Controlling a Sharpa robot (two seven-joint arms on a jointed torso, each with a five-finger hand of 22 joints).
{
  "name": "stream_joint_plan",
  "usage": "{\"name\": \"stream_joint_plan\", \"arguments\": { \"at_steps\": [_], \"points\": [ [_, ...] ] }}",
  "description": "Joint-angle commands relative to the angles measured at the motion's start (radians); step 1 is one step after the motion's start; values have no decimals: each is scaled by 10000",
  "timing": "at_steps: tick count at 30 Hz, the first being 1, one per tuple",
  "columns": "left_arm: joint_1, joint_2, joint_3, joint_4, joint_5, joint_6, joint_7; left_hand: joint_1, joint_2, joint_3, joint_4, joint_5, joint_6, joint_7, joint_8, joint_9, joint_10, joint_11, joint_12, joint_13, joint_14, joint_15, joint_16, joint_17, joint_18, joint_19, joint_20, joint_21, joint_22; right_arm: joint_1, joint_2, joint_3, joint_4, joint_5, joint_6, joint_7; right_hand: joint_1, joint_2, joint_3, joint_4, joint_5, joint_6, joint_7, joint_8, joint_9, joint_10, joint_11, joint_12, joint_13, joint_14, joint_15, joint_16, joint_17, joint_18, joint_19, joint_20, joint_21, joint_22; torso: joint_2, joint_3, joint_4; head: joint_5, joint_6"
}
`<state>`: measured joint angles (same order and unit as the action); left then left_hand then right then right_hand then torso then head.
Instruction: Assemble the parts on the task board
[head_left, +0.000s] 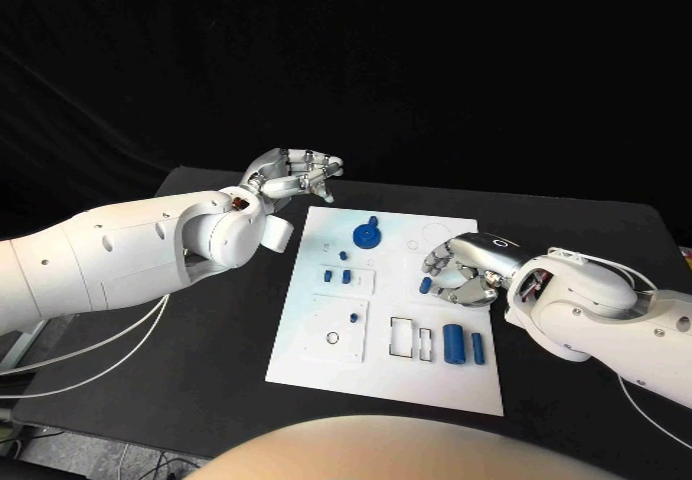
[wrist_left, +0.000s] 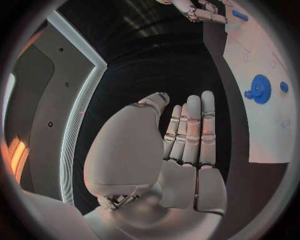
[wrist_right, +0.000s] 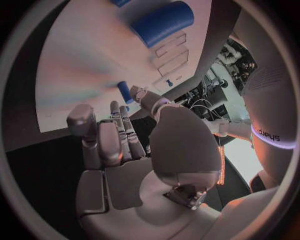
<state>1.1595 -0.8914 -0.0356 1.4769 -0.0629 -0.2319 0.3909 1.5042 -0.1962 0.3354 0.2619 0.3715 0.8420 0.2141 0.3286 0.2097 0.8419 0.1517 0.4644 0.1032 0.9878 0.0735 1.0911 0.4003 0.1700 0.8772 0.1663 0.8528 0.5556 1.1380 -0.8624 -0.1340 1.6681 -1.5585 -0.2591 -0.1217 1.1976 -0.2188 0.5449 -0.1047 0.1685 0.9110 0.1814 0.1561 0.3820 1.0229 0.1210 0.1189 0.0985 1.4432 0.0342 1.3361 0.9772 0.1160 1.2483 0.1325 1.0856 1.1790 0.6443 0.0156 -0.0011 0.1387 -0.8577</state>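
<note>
Just beside right hand (head_left: 464, 268) fingers (wrist_right: 122, 122), small blue part (head_left: 426, 285)

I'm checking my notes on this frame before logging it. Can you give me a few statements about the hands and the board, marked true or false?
1. The left hand is off the task board, over the black table. True.
2. The left hand holds the blue gear. False: the gear lies on the board, and the left wrist view shows that hand's fingers straight with nothing in them.
3. The right hand is over the board's right part, beside a small blue peg. True.
4. The two blue cylinders lie on the table off the board. False: they lie on the board near its right edge.
</note>
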Motion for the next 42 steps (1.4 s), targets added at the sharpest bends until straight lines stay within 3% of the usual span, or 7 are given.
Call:
{"name": "stream_joint_plan", "arguments": {
  "at_steps": [1, 9, 16, 23, 27, 35, 42],
  "points": [
    [8, 5, 10, 14, 45, 170, 47, 78, -9, 12, -33, 24, -48, -8, 27, 16, -70, 22, 30, 16, -45, 59, -16, -8, 123, -31, 72, -12, 8, -29, 80, -15, -79, -54, 438, 138, 86, 15, -75, 12, 74, 48, -18, 10, 21, -25, -7, 81, -16, 13, 17, 73, 50, 32, 74, 62, 79, 68, -3, -11, 4, 6, -17],
    [8, 1, 10, 3, 43, 162, 44, 78, -9, 12, -33, 24, -48, -8, 27, 16, -70, 22, 30, 16, -45, 59, -16, -8, 123, -31, 72, -12, 8, -104, 325, -43, -255, 70, 117, 178, 282, 357, 57, 111, 28, 303, -70, 94, 61, 332, -81, 463, -51, 204, -51, 317, 475, -75, 481, 3, 539, 447, -5, -10, 26, 7, 0],
    [8, -15, 10, -2, 39, 160, 35, 82, 4, 21, -37, 22, -51, -8, 48, 22, -76, 23, 56, 20, -51, 60, -13, -10, 123, -36, 73, -6, 14, -139, 439, -52, -373, 136, -155, 68, 302, 558, 264, 250, -156, 442, -118, 122, 76, 646, -154, 647, -111, 238, -112, 365, 535, -168, 783, -53, 926, 770, -7, -12, -1, 49, -34],
    [8, -21, 10, 6, 39, 168, 32, 46, 25, 20, -10, 19, -56, -6, 63, 26, -81, 26, 77, 23, -52, 65, -8, -9, 121, -42, 77, -4, 17, -170, 497, -54, -436, 96, -309, -125, 637, 1053, 732, 292, -1043, 937, -276, 398, 217, 1225, -354, 985, -70, 340, -281, 523, 804, -258, 1082, -200, 1325, 1119, -3, -6, 0, 48, -59],
    [8, -26, 10, 5, 39, 164, 27, 46, 25, 20, -10, 19, -56, -6, 63, 26, -81, 26, 77, 23, -52, 65, -8, -9, 121, -42, 77, -4, 17, -186, 525, -54, -464, 0, -405, -212, 808, 1275, 878, 243, -1172, 1145, -358, 567, 316, 1481, -459, 1147, 5, 361, -362, 562, 866, -275, 1134, -271, 1403, 1200, -5, -4, 4, 43, -62],
    [8, -22, 10, 1, 39, 167, 16, 44, 36, 26, -7, 20, -62, -8, 73, 28, -87, 25, 90, 25, -53, 65, -5, -10, 122, -45, 78, -3, 20, -207, 511, -54, -415, -96, -711, -197, 936, 1423, 1005, 159, -1171, 1280, -420, 752, 447, 1662, -536, 1249, 85, 381, -434, 597, 922, -297, 1188, -348, 1490, 1295, -13, -6, -1, 33, -80],
    [8, -9, 10, -17, 39, 157, 8, 44, 36, 26, -7, 20, -62, -8, 73, 28, -87, 25, 90, 25, -53, 65, -5, -10, 122, -45, 78, -3, 20, -161, 249, -35, 0, -51, -932, -187, 977, 1411, 1048, 100, -1173, 1298, -426, 796, 484, 1682, -546, 1253, 99, 388, -446, 610, 945, -306, 1209, -365, 1527, 1331, -21, -6, 7, 53, -73]
  ]
}}
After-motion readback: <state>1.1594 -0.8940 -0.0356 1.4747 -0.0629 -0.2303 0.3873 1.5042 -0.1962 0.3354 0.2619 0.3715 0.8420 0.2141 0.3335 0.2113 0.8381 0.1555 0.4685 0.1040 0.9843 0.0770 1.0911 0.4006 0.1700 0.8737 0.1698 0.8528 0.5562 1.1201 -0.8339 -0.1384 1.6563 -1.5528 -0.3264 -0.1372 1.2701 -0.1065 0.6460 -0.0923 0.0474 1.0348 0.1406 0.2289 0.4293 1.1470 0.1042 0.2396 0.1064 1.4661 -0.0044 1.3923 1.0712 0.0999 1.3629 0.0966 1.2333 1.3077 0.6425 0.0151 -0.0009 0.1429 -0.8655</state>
